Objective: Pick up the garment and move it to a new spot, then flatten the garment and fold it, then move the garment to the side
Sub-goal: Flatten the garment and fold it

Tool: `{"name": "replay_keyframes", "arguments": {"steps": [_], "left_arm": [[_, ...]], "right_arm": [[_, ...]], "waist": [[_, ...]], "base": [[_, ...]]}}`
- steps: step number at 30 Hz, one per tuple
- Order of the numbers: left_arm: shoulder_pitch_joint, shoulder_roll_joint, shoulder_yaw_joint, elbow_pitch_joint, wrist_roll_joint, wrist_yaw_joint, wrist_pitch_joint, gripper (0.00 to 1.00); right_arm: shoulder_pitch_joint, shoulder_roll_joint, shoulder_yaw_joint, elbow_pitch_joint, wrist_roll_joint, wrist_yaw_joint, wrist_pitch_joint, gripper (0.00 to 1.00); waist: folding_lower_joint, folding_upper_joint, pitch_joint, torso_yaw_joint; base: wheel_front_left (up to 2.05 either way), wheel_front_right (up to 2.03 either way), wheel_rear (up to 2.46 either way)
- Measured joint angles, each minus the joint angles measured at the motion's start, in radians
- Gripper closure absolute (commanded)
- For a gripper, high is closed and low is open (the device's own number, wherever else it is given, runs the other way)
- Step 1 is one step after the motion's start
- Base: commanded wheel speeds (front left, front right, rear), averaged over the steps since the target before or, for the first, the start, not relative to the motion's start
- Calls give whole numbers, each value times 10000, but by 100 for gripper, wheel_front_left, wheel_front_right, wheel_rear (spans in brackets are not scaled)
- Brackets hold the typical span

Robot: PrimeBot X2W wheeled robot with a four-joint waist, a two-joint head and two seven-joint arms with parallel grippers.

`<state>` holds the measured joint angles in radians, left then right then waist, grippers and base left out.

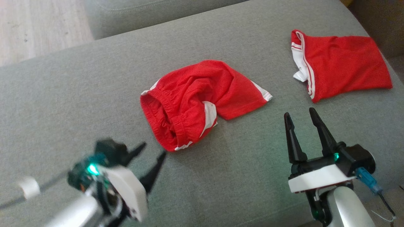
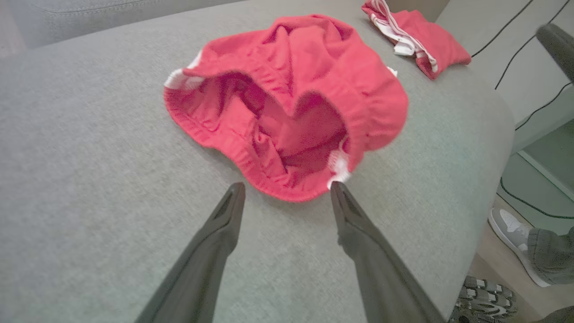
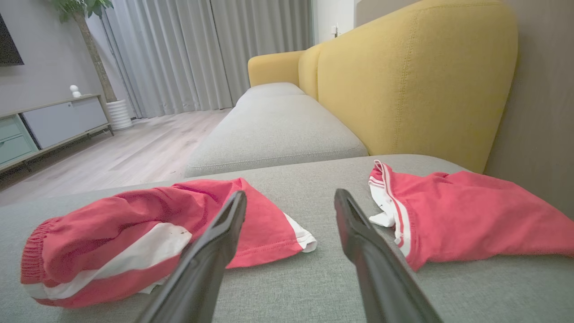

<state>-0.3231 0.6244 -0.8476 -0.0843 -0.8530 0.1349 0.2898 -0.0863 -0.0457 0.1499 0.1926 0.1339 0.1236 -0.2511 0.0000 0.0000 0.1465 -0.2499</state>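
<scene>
**Both claws spread wide, red shorts bunched mid-cushion**

The red shorts (image 1: 192, 94) sit crumpled in the middle of the grey sofa seat (image 1: 79, 94). The elastic waistband gapes toward the robot, white side stripes are showing, and one leg stretches off to the right.

The left claw (image 1: 154, 148) is down at the lower left, blurred in the head view. Its fingers are spread wide with nothing between them. From the left wrist, the two tips stand just short of the waistband's near edge. The tip on that view's right is close to a white flap of fabric, but I cannot tell whether it touches.

Over on the other side, the right claw (image 1: 299, 112) is also wide apart and empty. It is poised over bare cushion between the shorts and a second red garment (image 1: 344, 66).

That second piece lies flatter at the far right of the seat, its white-trimmed edge facing the shorts and well apart from them. Behind it, the right wrist view picks up a yellow backrest (image 3: 417, 76). The left wrist view catches a grey shoe (image 2: 511, 229) on the floor beyond the cushion's edge.
</scene>
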Motion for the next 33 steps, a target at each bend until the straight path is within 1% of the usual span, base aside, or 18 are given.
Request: {"name": "replay_keyframes", "arguments": {"steps": [3, 7, 9, 15, 21, 22, 23, 24, 25, 29, 33], "left_arm": [[357, -466, -320, -35, 506, 161, -729, 0], [411, -1016, -675, 516, 995, 125, -1421, 0], [375, -1179, -826, 1041, 1296, -27, -1733, 0], [-173, -2056, -928, 2594, 1603, -374, -2615, 0], [-802, -2660, -1011, 3781, 1749, -709, -2999, 0], [-826, -2725, -1016, 3919, 1747, -755, -3010, 2], [-837, -2786, -1034, 4063, 1745, -836, -3010, 24], [-837, -2828, -1051, 4182, 1745, -838, -3010, 24], [-837, -2828, -1051, 4182, 1745, -838, -3010, 100], [-936, -2869, -1080, 4314, 1603, -1099, -2972, 100], [-1302, -2871, -888, 3432, 861, -1511, -2345, 100]], "right_arm": [[23, 2, -19, -15, -8, 0, 0, 0], [35, 2, -40, -29, -35, 0, 0, 0], [32, 2, -59, -31, -54, 0, 0, 0], [23, 2, 0, -17, -207, 0, 0, 0], [12, 2, 188, 2, -209, 0, 0, 0], [11, 2, 219, 12, -209, 0, 0, 0], [12, 2, 228, 12, -209, 0, 0, 0], [12, 2, 228, 13, -207, 0, 0, 0], [12, 2, 228, 13, -207, 0, 0, 0], [12, 2, 217, 15, -178, 0, 0, 0], [12, 2, 209, 38, -130, 0, 0, 0]], "waist": [[-1, 0, 60, 128], [-1, 0, 169, 285], [0, 0, 211, 364], [0, 0, 253, 432], [0, 0, 238, 250], [0, 0, 240, 210], [0, 0, 240, 169], [0, 0, 242, 130], [0, 0, 242, 130], [0, 0, 250, -13], [-1, 0, 184, -94]], "base": [[0, 0, 0], [0, 0, 0], [0, 0, 0], [0, 0, 0], [0, 0, 0], [0, 0, 0], [0, 0, 0], [0, 0, 0], [0, 0, 0], [0, 0, 0], [0, 0, 0]]}}
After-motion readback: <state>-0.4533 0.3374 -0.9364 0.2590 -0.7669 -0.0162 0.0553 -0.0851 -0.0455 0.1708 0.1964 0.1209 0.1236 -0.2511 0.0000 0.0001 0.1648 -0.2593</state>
